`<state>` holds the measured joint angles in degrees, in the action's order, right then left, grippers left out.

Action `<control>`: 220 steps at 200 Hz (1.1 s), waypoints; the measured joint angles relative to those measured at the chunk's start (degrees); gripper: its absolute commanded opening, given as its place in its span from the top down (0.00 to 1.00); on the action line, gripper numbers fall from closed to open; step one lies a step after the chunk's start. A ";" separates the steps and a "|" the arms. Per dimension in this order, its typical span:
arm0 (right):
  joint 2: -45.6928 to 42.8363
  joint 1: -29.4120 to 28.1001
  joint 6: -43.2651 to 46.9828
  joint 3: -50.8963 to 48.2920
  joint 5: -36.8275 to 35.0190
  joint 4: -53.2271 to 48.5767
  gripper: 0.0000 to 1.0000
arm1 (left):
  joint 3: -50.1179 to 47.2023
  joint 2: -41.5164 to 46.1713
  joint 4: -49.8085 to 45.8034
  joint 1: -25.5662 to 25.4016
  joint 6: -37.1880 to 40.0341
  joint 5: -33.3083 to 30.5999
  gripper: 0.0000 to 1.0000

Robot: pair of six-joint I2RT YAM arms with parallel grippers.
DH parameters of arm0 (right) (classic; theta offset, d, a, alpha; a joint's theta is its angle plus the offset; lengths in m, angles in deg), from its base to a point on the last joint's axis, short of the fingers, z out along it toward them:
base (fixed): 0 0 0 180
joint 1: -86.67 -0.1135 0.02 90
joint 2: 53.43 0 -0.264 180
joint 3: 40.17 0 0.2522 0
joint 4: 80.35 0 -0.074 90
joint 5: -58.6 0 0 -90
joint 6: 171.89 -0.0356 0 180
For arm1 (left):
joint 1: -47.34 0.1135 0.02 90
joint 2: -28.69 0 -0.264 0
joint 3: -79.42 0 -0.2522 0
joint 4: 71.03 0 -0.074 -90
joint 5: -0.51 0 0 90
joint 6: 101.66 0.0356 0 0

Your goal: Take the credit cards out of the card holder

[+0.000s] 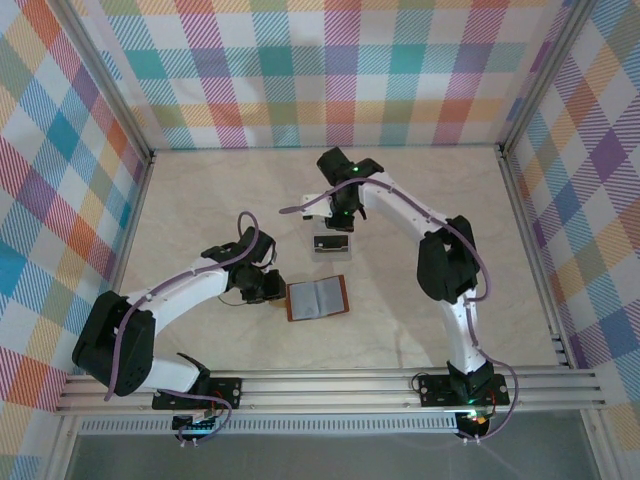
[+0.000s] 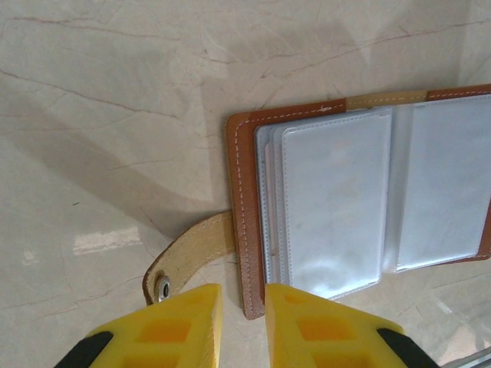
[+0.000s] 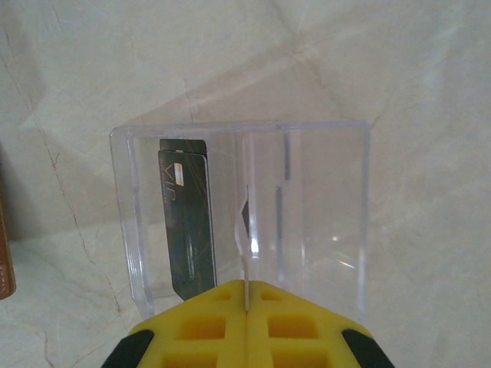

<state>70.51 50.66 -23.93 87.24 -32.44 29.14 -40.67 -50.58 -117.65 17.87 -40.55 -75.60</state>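
Note:
The brown leather card holder [image 1: 317, 298] lies open on the table, its clear plastic sleeves [image 2: 334, 207] facing up and its snap tab [image 2: 192, 253] stretched out to the left. My left gripper [image 2: 244, 291] stands narrowly open over the holder's near left corner, the leather edge in the gap between its fingers. My right gripper [image 3: 247, 287] is shut on a thin pale credit card [image 3: 247, 264], seen edge-on, directly above a clear plastic tray [image 3: 322, 126]. A dark credit card [image 3: 188, 215] stands in the tray's near part.
The clear tray [image 1: 333, 243] sits just beyond the holder, under my right gripper [image 1: 343, 215]. Chequered walls close the table on three sides. Bare marble-patterned surface lies to the left and far right.

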 measured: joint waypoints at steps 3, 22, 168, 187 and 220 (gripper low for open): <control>0.44 0.00 0.02 0.20 0.00 -0.28 1.00 | -0.02 0.00 0.00 0.00 0.00 0.00 0.77; 2.51 0.00 0.09 0.92 0.04 -1.51 1.00 | -0.15 0.00 0.02 0.02 0.04 0.00 0.77; 4.59 0.44 -0.20 1.31 -4.31 8.00 0.68 | -0.63 -1.01 0.48 0.50 0.42 0.04 0.76; 4.44 0.48 -0.22 0.42 -5.05 10.27 0.68 | -0.63 -1.53 0.63 0.52 0.42 0.07 0.76; 4.39 0.70 -0.28 -1.05 -5.46 12.48 0.67 | -0.63 -1.79 1.57 0.52 0.42 0.20 0.76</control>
<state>74.91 51.36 -24.22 86.19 -37.90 41.62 -41.31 -52.37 -116.08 18.39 -40.13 -75.40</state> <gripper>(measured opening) 0.325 0.235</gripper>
